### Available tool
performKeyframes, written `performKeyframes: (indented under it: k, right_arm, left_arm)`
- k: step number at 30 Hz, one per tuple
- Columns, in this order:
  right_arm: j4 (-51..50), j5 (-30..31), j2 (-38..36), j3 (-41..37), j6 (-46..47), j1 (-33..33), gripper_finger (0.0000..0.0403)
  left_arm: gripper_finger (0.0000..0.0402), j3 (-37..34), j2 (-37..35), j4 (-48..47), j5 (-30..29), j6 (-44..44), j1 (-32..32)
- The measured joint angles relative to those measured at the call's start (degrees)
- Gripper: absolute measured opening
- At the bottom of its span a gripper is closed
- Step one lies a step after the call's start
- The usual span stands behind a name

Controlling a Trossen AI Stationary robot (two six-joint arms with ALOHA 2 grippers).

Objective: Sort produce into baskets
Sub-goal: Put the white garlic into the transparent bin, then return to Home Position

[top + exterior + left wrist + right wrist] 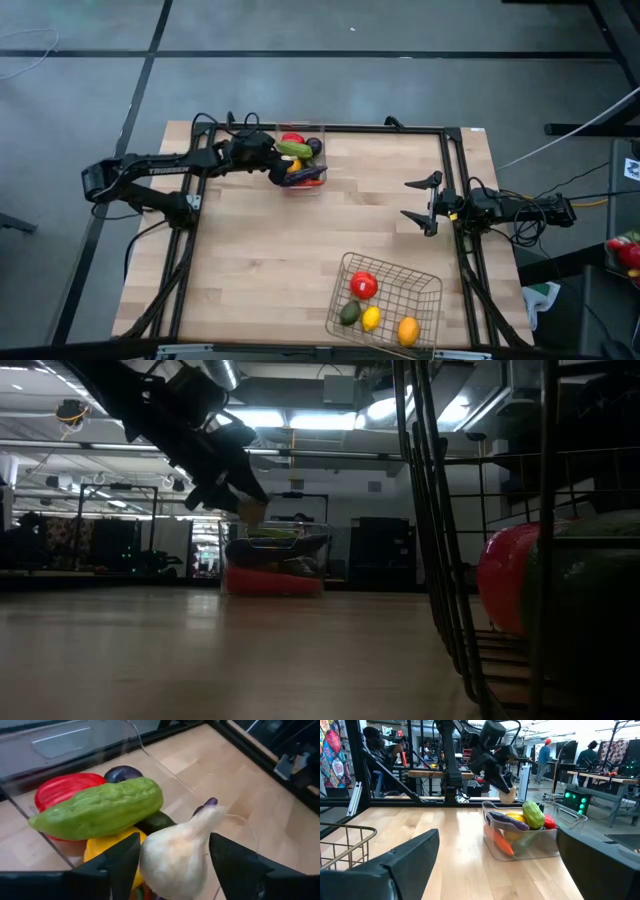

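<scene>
1. A white garlic-shaped piece of produce [175, 854] sits between the two fingers [122, 857] of the left gripper [272, 165], which are parted about it; whether they press on it or have let go cannot be told.
2. Just below that gripper lies the clear plastic bin [318, 187], near the far edge of the table [270, 260]. Heaped in it are a long green gourd [100, 810], a red pepper [62, 787], a yellow piece [107, 845], a dark purple eggplant [507, 821] and an orange carrot [502, 845].
3. In the low view the left gripper hangs over the bin's rim with the pale piece at its tip.
4. Well apart from the left gripper, at the table's near edge on the right side, stands the wire-mesh basket [425, 275]. It holds a red tomato [363, 285], a green avocado-like piece [349, 313], a yellow lemon [371, 318] and an orange fruit [408, 330].
5. The right gripper [428, 203] waits at the table's right edge, fingers spread wide and empty, with the basket on its near side.
</scene>
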Motion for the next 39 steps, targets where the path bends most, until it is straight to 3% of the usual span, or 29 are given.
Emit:
performKeyframes:
  k: [8, 14, 20, 26, 33, 39]
  right_arm:
    - [0.0, 0.0, 0.0, 0.0, 0.0, 0.0, 0.0397]
    - [0.0, 0.0, 0.0, 0.0, 0.0, 0.0, 0.0397]
    - [0.0, 0.0, 0.0, 0.0, 0.0, 0.0, 0.0397]
    - [0.0, 0.0, 0.0, 0.0, 0.0, 0.0, 0.0397]
    - [0.0, 0.0, 0.0, 0.0, 0.0, 0.0, 0.0397]
    - [0.0, 0.0, 0.0, 0.0, 0.0, 0.0, 0.0397]
  left_arm:
    - [0.0282, 0.0, 0.0, 0.3, 4.0, 0.1, 2.4]
    - [0.0302, 0.0, -1.9, 7.7, 8.7, 0.6, 4.1]
    - [0.0304, 0.0, -9.8, 13.8, 14.9, 6.9, 5.1]
    - [0.0302, 0.0, -21.2, 6.6, 14.9, 9.9, 4.9]
    - [0.0235, -7.3, -31.2, 6.2, 3.4, 6.7, -1.4]
    - [0.0144, -18.8, -34.1, 25.1, -10.3, 8.8, -14.0]
